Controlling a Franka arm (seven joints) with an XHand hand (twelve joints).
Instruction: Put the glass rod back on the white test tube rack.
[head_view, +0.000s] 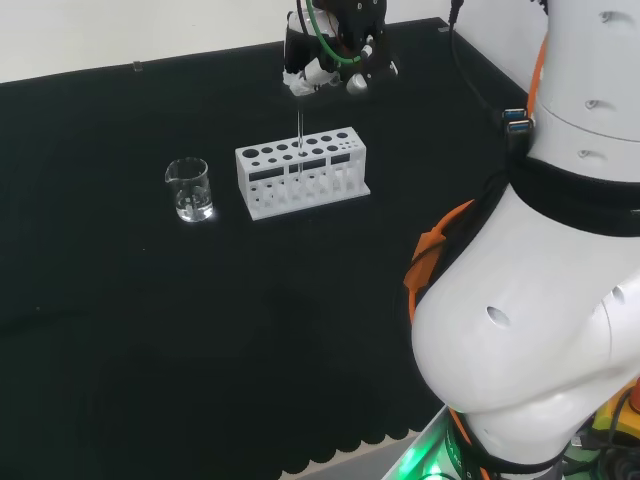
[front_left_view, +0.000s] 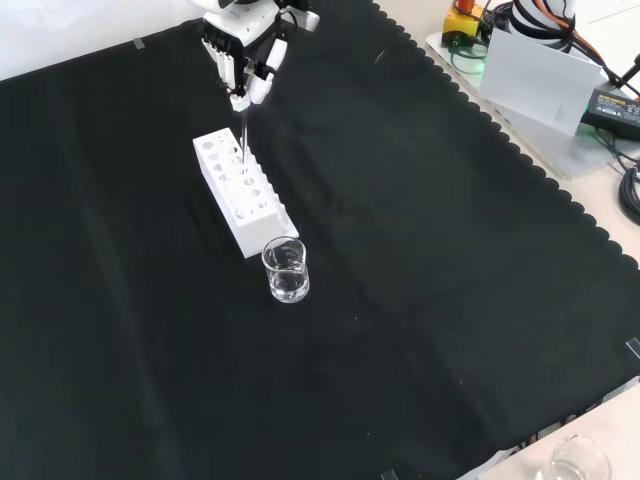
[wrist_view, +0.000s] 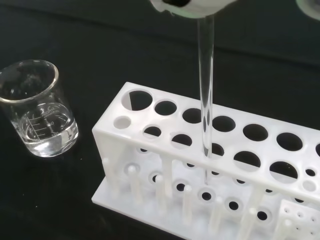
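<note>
Head view, robot hand (head_view: 335, 62): above the far side of the rack, fingers curled down and pinched on the top end of the glass rod.
Glass rod (head_view: 299, 135): upright, hanging from the fingers; lower end in one of the rack's top holes.
Wrist view, glass rod (wrist_view: 205, 95): passes down through a front-row hole, its tip close to the base plate; contact with the plate cannot be told.
White test tube rack (head_view: 302, 172): standing on the bench (head_view: 150, 320), its two rows of holes otherwise unfilled.
Beaker (head_view: 189, 189): clear glass, a little clear liquid inside, just beside the rack's left end in the head view, apart from it.
</note>
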